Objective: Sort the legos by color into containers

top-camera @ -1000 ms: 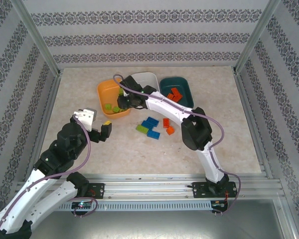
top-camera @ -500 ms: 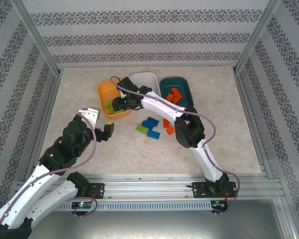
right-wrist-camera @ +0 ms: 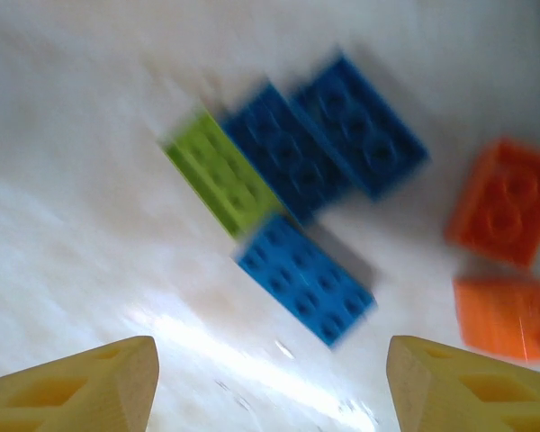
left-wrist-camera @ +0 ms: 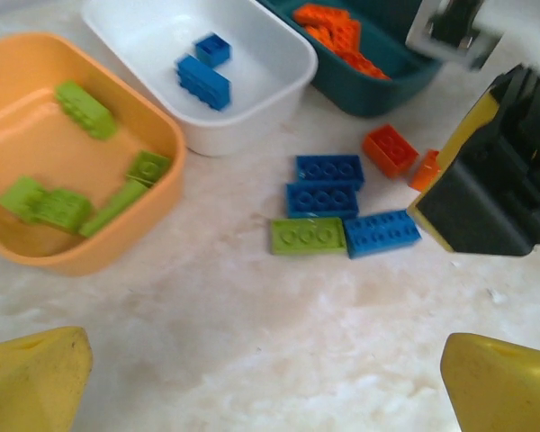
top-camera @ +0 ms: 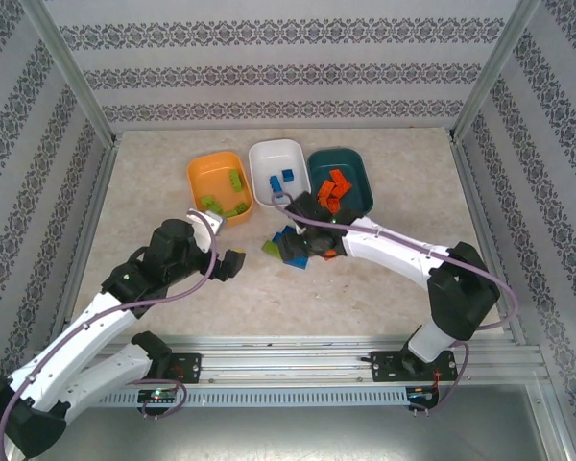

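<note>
The right pincer [right-wrist-camera: 270, 364], fingers apart and empty, hangs over the loose small studded plastic bricks [right-wrist-camera: 301, 274] on the bench [right-wrist-camera: 72, 135], at 6 o'clock from the white plastic tub [left-wrist-camera: 243, 135]. It should centre on one brick before closing. Loose: three blue, one lime green, two orange-red. The left pincer [left-wrist-camera: 265, 378] is apart too.

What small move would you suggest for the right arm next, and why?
Probably lower the right gripper straight down onto the nearest blue brick. Its jaws stand open and empty, that brick lies flat on the table just ahead between them, and the white tub already holds two blue bricks, so it looks like the easiest pick.
</note>
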